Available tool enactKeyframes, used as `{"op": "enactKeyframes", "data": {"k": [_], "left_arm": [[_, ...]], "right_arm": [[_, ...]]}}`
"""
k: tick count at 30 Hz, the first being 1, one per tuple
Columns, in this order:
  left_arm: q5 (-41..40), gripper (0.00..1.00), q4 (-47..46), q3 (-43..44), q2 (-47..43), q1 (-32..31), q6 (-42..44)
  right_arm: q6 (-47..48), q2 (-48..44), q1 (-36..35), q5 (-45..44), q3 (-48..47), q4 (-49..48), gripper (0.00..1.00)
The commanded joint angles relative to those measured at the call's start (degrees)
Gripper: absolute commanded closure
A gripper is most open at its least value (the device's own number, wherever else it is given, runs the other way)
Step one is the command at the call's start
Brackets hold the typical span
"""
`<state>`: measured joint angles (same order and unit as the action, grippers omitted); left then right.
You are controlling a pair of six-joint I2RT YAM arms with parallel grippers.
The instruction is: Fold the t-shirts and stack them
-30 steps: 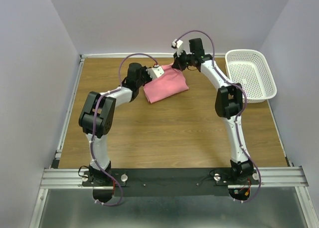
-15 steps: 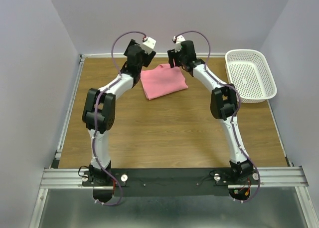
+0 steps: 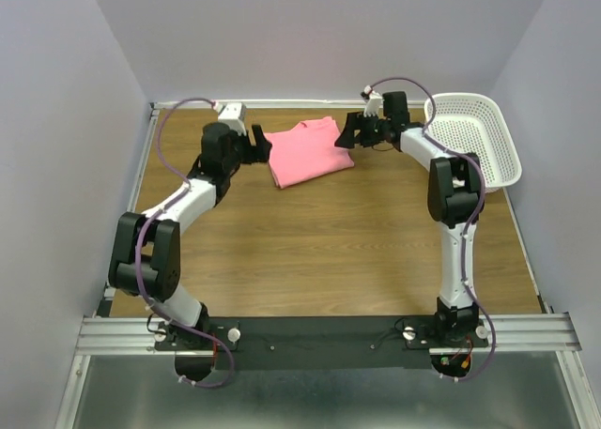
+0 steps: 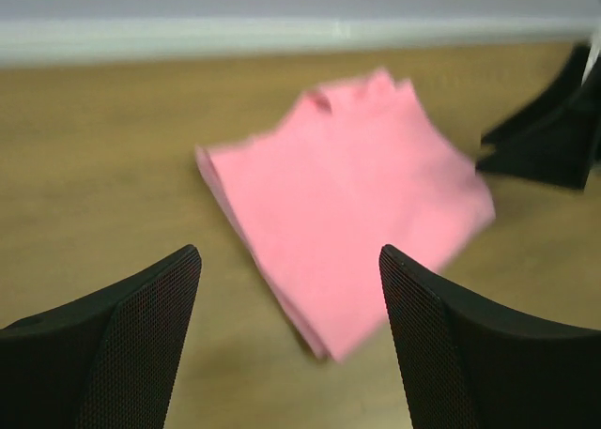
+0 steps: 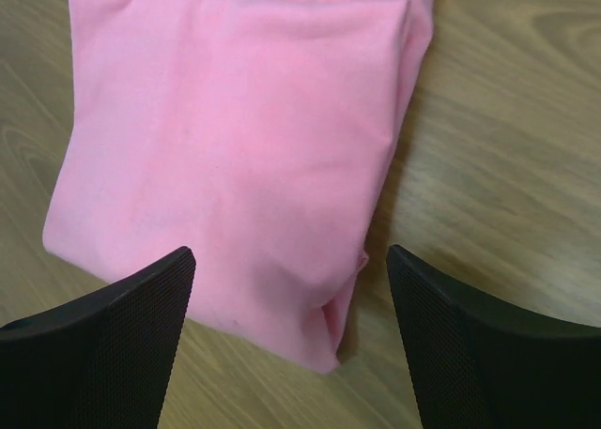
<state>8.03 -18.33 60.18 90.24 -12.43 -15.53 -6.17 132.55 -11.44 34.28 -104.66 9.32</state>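
A folded salmon-pink t-shirt (image 3: 310,152) lies flat on the wooden table near the back wall. It also fills the middle of the left wrist view, t-shirt (image 4: 347,194), and most of the right wrist view, t-shirt (image 5: 235,157). My left gripper (image 3: 258,145) stands just left of the shirt, open and empty, gripper (image 4: 289,260). My right gripper (image 3: 349,133) stands just right of it, open and empty, gripper (image 5: 289,260). Neither gripper touches the cloth.
A white mesh basket (image 3: 490,119) stands at the back right, close behind the right arm's forearm. The back wall runs just behind the shirt. A metal rail (image 3: 141,185) borders the table's left edge.
Both grippers were shut at the shirt a second ago, then opened and let it go. The left arm drew back to the left and the right arm to the right.
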Motion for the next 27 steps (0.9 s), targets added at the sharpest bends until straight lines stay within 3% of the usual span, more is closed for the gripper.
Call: {"op": "enactKeyframes", "data": {"k": [1,9,13,17,20,24,26,27], "left_arm": [[7.2,0.16,-0.8,-7.5,1.2,-0.1,-11.4],[7.6,0.16,0.0,-3.9,15.5,-0.1,-17.1],[5.4,0.17,6.9,4.4,22.9,-0.3,-19.7],[6.6,0.31,8.7,8.4,27.0,-0.4,-21.6],[8.9,0.57,9.4,11.0,29.7,-0.5,-22.0],[10.9,0.76,10.9,13.9,31.9,-0.1,-19.3],[12.4,0.99,10.9,14.2,31.9,0.8,-18.0],[12.3,1.0,11.3,14.2,31.7,1.6,-18.0]], "right_arm": [[-3.2,1.6,-1.6,2.8,0.5,0.6,0.11],[2.1,-6.6,-1.3,0.7,7.6,1.1,0.11],[5.2,-12.7,-1.2,-0.1,14.4,1.3,0.11],[5.6,-18.7,-1.2,0.0,19.1,1.5,0.11],[7.4,-24.0,-1.1,0.6,22.6,1.9,0.11],[7.6,-30.2,-0.7,2.3,27.1,2.7,0.1],[7.8,-33.2,-0.2,2.8,29.8,2.9,0.1],[7.8,-33.9,0.0,3.0,29.9,2.9,0.1]]}}
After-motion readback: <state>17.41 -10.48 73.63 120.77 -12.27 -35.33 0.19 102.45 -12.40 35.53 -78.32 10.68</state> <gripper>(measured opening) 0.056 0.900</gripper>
